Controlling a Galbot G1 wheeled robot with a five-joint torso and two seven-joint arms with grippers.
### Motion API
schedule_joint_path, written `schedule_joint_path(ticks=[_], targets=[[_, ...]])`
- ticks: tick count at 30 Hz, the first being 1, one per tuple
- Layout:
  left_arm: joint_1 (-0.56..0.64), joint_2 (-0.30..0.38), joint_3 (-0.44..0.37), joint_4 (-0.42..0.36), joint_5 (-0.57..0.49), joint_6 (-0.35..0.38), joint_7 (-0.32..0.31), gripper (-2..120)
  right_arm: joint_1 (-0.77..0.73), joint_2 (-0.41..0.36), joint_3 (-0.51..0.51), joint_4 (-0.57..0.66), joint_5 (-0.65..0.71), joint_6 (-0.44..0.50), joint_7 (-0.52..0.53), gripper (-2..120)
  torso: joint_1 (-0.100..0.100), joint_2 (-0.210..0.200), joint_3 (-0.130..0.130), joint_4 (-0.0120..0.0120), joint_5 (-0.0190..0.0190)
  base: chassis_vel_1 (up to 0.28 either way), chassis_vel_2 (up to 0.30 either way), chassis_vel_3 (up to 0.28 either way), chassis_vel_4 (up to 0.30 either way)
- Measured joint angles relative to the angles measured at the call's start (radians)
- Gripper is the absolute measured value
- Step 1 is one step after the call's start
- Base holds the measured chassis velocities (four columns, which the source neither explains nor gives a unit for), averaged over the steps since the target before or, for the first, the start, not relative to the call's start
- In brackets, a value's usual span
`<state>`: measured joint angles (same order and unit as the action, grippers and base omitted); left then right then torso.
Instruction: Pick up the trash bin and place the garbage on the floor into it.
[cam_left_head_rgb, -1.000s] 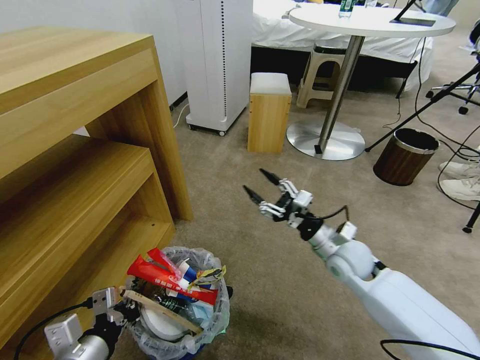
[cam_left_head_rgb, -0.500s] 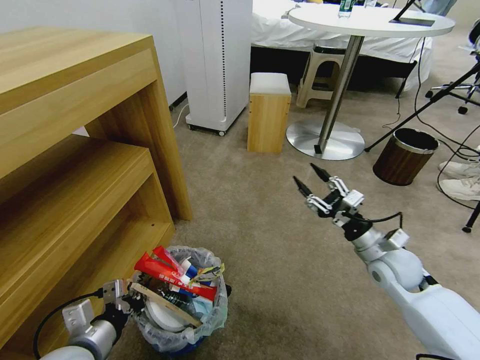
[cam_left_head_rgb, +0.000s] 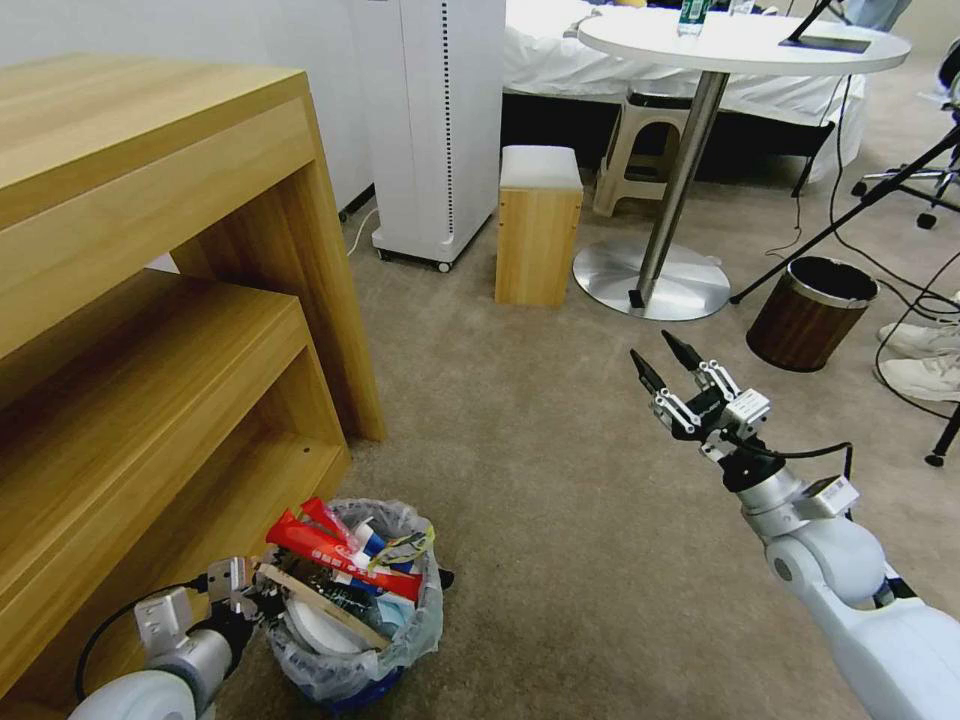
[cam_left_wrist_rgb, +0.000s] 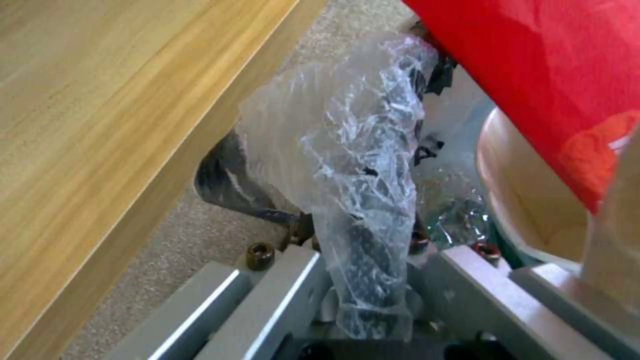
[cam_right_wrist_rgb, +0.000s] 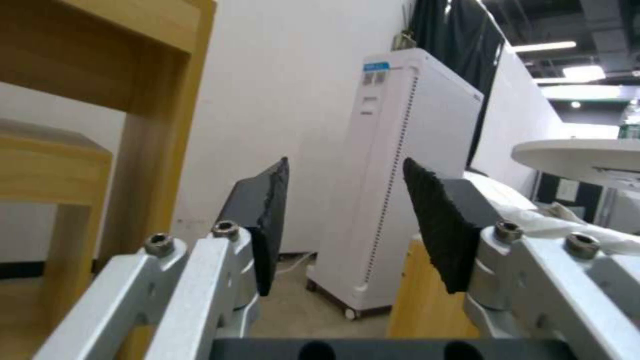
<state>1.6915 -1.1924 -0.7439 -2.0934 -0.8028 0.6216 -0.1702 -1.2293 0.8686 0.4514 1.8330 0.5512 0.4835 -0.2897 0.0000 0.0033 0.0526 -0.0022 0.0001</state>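
Trash bin (cam_left_head_rgb: 350, 610) hangs above the floor (cam_left_head_rgb: 560, 520) beside the wooden shelf (cam_left_head_rgb: 150, 330), full of garbage (cam_left_head_rgb: 335, 575); red packet print unreadable. Left pincer (cam_left_head_rgb: 262, 603) pinches its bagged rim. Right pincer (cam_left_head_rgb: 665, 368) hangs spread, empty.

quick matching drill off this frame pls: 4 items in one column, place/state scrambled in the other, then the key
Items:
1. left claw
2. right claw
3. trash bin
4. dark brown bin

Places/states:
A. stands by the round table's base, metal rim, apart from the claws
B. open, empty, raised over the beige carpet
C. beside the wooden shelf, filled with red packets and a wooden stick
D. shut on the bag-lined rim

Pairs: 1-D, 2-B, 3-C, 4-A
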Motion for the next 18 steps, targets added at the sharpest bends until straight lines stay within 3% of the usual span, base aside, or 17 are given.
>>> schedule_joint_path(ticks=[9, 15, 18], targets=[[-0.037, 0.013, 0.002, 0.025, -0.016, -0.006, -0.014, 1, -0.004, 0.014, 0.028, -0.016, -0.05, -0.016, 0.047, 43, 0.0, 0.0, 0.0, -0.0002, -0.0005, 0.0, 0.0, 0.0, 0.0], [-0.052, 0.018, 0.007, 0.03, -0.023, -0.01, -0.025, 3, -0.024, 0.023, 0.038, -0.017, -0.065, -0.021, 0.061, 64, 0.0, 0.0, 0.0, -0.0003, -0.0003, 0.0, 0.0, 0.0, 0.0], [-0.056, 0.018, 0.013, 0.033, -0.023, -0.014, -0.028, 17, -0.035, 0.028, 0.041, -0.017, -0.069, -0.022, 0.065, 76, 0.0, 0.0, 0.0, -0.0002, 0.0, 0.0, 0.0, 0.0, 0.0]])
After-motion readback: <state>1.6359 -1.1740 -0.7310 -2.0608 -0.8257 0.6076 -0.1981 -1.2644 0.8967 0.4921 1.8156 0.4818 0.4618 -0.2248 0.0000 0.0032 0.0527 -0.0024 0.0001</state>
